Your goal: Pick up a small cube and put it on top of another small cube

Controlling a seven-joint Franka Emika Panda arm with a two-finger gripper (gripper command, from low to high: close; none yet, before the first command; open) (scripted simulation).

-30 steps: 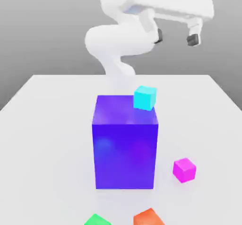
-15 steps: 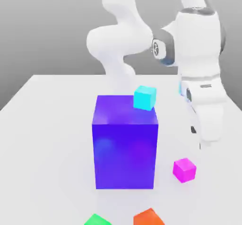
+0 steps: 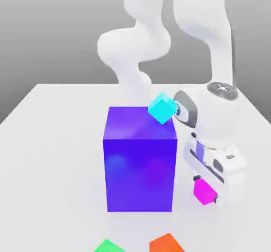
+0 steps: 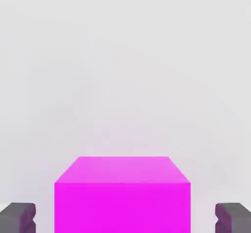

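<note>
The small magenta-pink cube rests on the white table at the exterior view's right, beside the big blue-purple block. My gripper has come down over it, and the white hand hides the cube's top. In the hand view the cube sits midway between the two dark fingers, with a gap of table on each side, so the gripper stands open around it. A small cyan cube is tilted at the top back corner of the big block, close against my arm's wrist.
The big blue-purple block stands in the middle of the white table, just left of my hand in the exterior view. A green cube and an orange-red cube lie at the front edge.
My arm swung down from high at the back to the magenta cube, and the hand now straddles it. The cyan cube has tipped onto a corner. The magenta cube has not moved.
</note>
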